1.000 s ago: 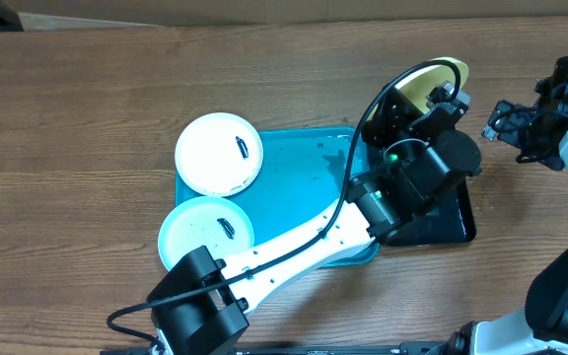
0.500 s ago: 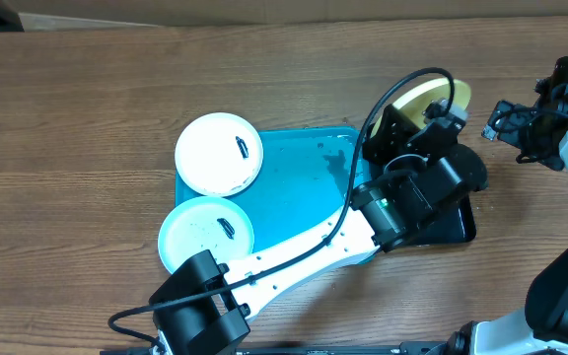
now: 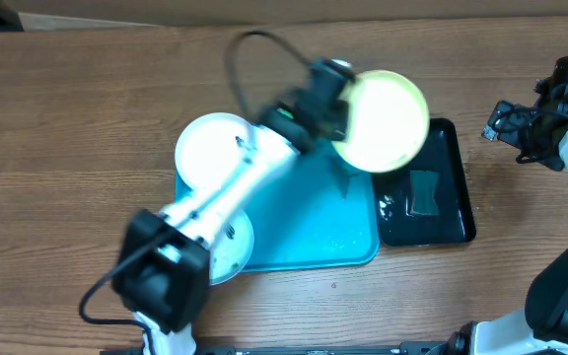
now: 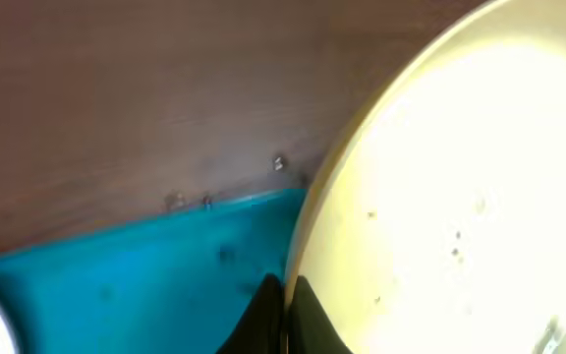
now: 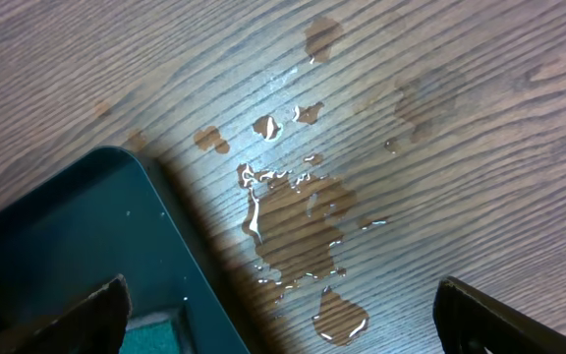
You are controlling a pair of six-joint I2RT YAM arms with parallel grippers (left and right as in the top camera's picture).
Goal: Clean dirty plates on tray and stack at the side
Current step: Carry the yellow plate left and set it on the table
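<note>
My left gripper [image 3: 339, 103] is shut on the rim of the yellow-green-rimmed plate [image 3: 383, 119]. It holds the plate in the air over the far right corner of the turquoise tray [image 3: 314, 217]. The arm is motion-blurred. In the left wrist view the black fingertips [image 4: 273, 313] pinch the plate's edge [image 4: 460, 177] above the tray [image 4: 116, 285]. The all-white plate [image 3: 210, 153] and the pale-blue-rimmed plate [image 3: 227, 248] lie at the tray's left end, partly hidden by the arm. My right gripper [image 3: 506, 123] is open over the table at the far right, with nothing in it [image 5: 283, 324].
A glossy black tray [image 3: 457, 187] holding a dark green sponge [image 3: 424, 192] stands right of the turquoise tray. Puddles of water [image 5: 298, 221] lie on the wood beside the black tray [image 5: 67, 246]. The right arm's body fills the right edge.
The left arm has swung down and to the left from over the black tray, carrying the yellow-green plate. The black tray and sponge are now uncovered. The right arm has not moved.
</note>
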